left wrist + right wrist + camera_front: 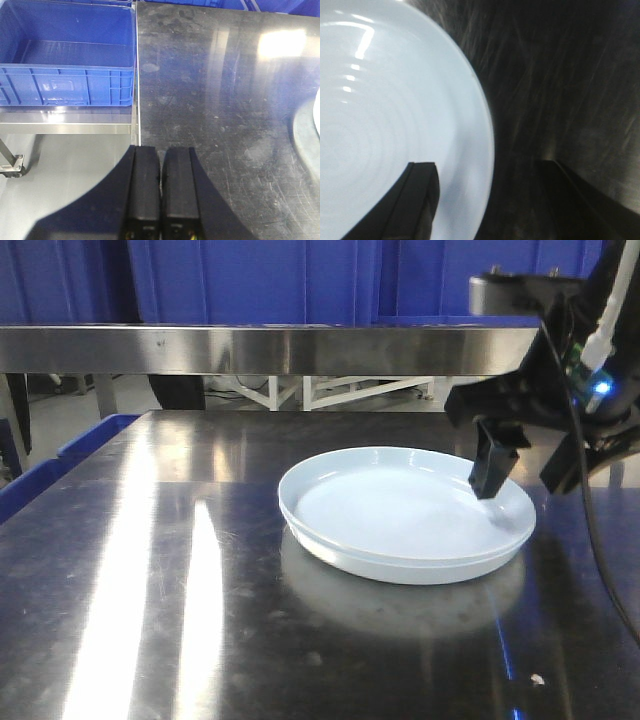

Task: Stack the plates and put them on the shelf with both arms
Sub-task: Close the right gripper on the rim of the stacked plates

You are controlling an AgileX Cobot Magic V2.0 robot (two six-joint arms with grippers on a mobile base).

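The pale bluish-white plates [400,515] sit on the steel table [150,620], right of centre; a seam along the front rim looks like one plate nested in the other. My right gripper [528,475] is open and straddles the stack's right rim, with one finger [493,468] over the plate and the other outside it. The right wrist view shows the plate [385,115] with the open gripper [487,165] across its rim. My left gripper [160,150] is shut and empty over the table's left edge, far from the plates. It does not show in the front view.
A blue plastic crate [65,55] stands on a lower frame left of the table, and its corner shows in the front view [90,435]. A steel shelf rail [260,348] runs across behind the table, with blue bins above it.
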